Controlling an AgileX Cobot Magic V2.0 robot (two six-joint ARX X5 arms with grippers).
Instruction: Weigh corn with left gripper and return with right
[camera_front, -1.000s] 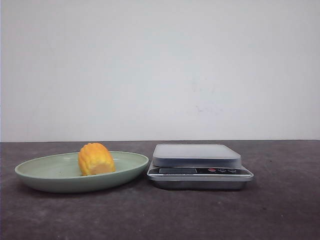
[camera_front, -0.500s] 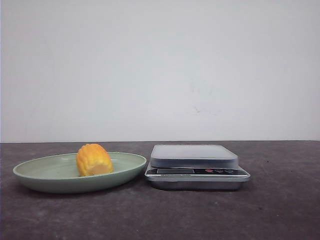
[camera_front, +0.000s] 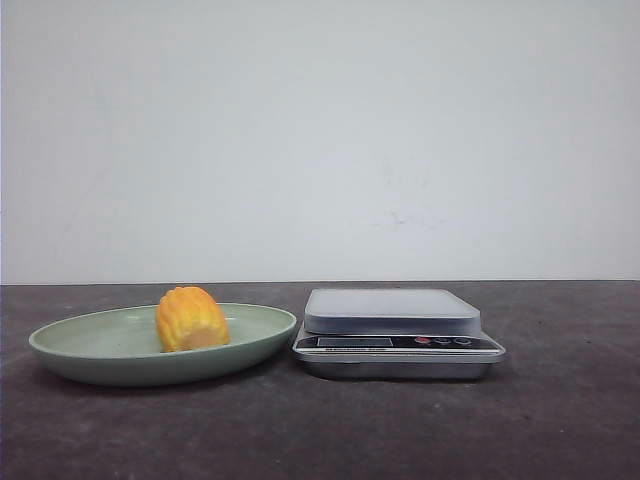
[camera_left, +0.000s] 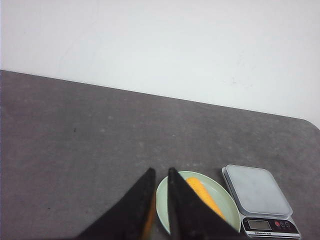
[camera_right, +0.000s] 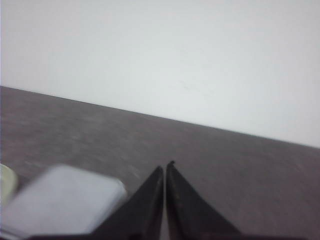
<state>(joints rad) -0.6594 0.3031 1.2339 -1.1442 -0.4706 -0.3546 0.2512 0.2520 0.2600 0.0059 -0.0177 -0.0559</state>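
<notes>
The corn (camera_front: 191, 319) lies on its side in a shallow pale green plate (camera_front: 70, 350), right of the plate's middle, nothing touching it. The plate sits on the dark counter (camera_front: 320, 430) just left of a small silver kitchen scale (camera_front: 396, 330), rims nearly touching, likely so the carry across is short. The scale platform is bare and its display and buttons face the front camera, so a reading could be seen from there.

Left hand (camera_left: 160, 172) is empty, fingers nearly together with only a thin slit between them, hanging high above the counter and well back from the plate. In its wrist view the corn (camera_left: 202, 195) shows off to the right of the fingertips, so it isn't lined up for a pick.

Right hand (camera_right: 165, 166) is empty too, fingers pressed almost closed, raised over the counter on the scale's side; that view is blurred, with the scale (camera_right: 62, 200) near the fingers. It is still moving, after the return.

Neither arm shows in the front view. Judged: task at its end, corn weighed and back on the plate
</notes>
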